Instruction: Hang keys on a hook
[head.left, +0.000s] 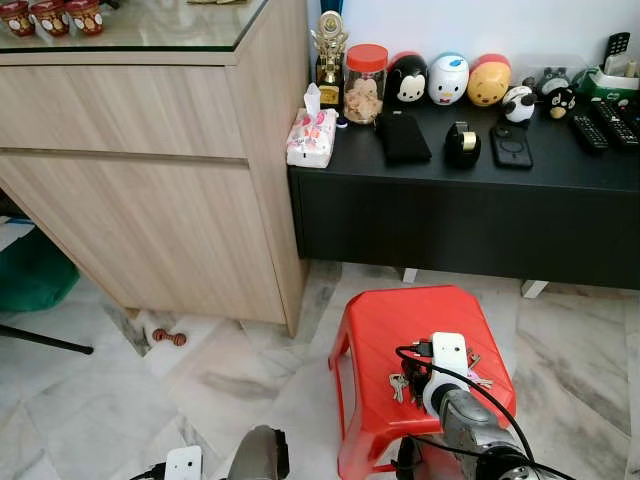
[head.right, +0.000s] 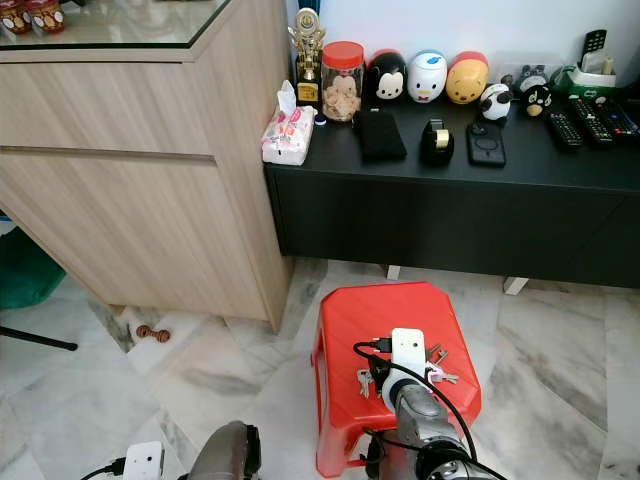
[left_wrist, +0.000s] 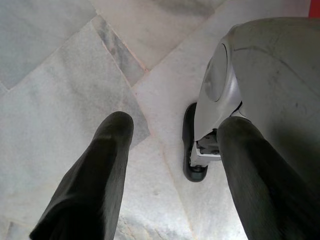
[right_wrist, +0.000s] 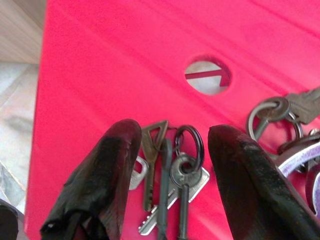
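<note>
A bunch of keys on a dark ring lies on the red plastic stool. A second bunch of keys lies beside it, partly hidden by a finger. My right gripper hangs just above the first bunch, open, one black finger on each side of it. In the left eye view the keys peek out beside my right wrist. My left gripper is open low over the marble floor, next to my own leg.
A wooden cabinet stands at the left. Behind the stool is a black low sideboard holding a tissue pack, a jar, plush toys and remotes. A small brown object lies on the floor by the cabinet.
</note>
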